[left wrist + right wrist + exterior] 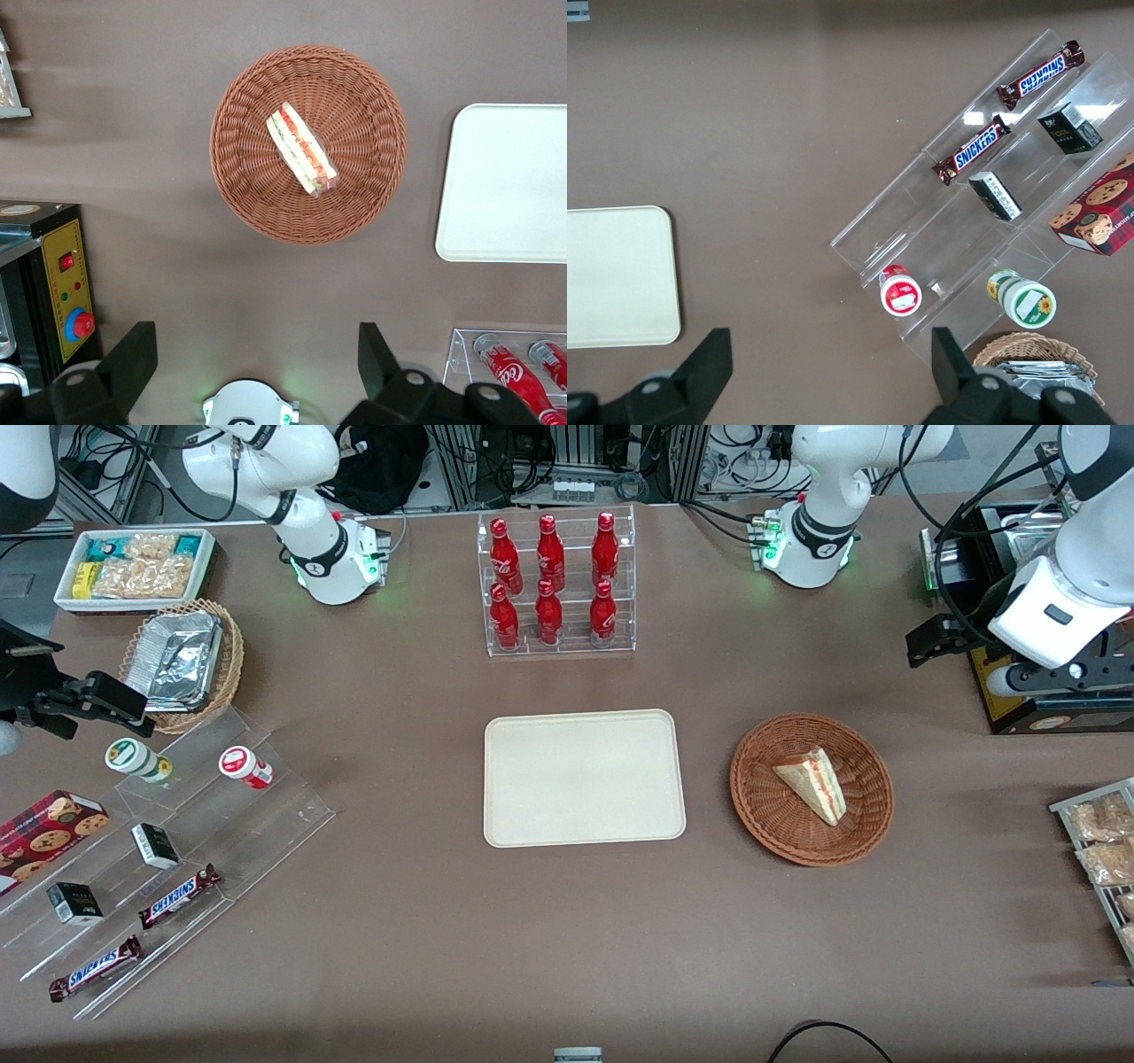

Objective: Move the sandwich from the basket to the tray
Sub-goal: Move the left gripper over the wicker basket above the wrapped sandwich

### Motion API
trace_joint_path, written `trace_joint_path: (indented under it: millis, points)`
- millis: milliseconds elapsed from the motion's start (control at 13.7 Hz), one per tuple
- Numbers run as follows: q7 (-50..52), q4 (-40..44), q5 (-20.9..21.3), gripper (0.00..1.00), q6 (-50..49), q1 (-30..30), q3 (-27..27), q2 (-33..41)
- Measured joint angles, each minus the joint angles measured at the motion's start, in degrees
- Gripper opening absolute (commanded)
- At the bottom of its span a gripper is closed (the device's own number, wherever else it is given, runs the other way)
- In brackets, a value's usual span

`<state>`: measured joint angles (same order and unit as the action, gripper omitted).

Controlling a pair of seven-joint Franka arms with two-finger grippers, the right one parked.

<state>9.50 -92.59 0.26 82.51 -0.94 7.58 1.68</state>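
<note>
Sandwich (813, 783), a triangular wedge of pale bread with red and green layers in clear wrap, lies inside the round reddish-brown wicker basket (764, 804) on the brown bench (443, 939). The flat cream rectangular tray (584, 777) sits just beside the basket, toward the parked arm's end, and they do not touch. The left arm's pincer (257, 359) hangs high above the bench near the working arm's end, farther from the front camera than the basket; its two dark fingers (131, 356) are spread wide and hold nothing. Only the left wrist view shows this spread clearly, with the sandwich's striped edge (301, 148). Only the front view shows the whole clear rack of red bottles (555, 584), farther from the camera than the tray.
</note>
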Motion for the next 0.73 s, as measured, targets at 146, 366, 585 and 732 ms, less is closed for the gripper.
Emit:
trace_joint_path:
  millis: [146, 366, 585, 732]
  points:
    - [0.0, 0.0, 0.0, 1.00, 0.0, 0.0, 0.1, 0.0]
    - [-0.1, -2.0, 0.0, 1.00, 0.5, 0.0, 0.3, -0.4]
    - [-0.1, -7.8, 0.0, 1.00, 8.1, 0.1, 0.9, -2.0]
    - [-0.1, -12.8, 0.1, 1.00, 13.9, 0.1, 1.1, -2.9]
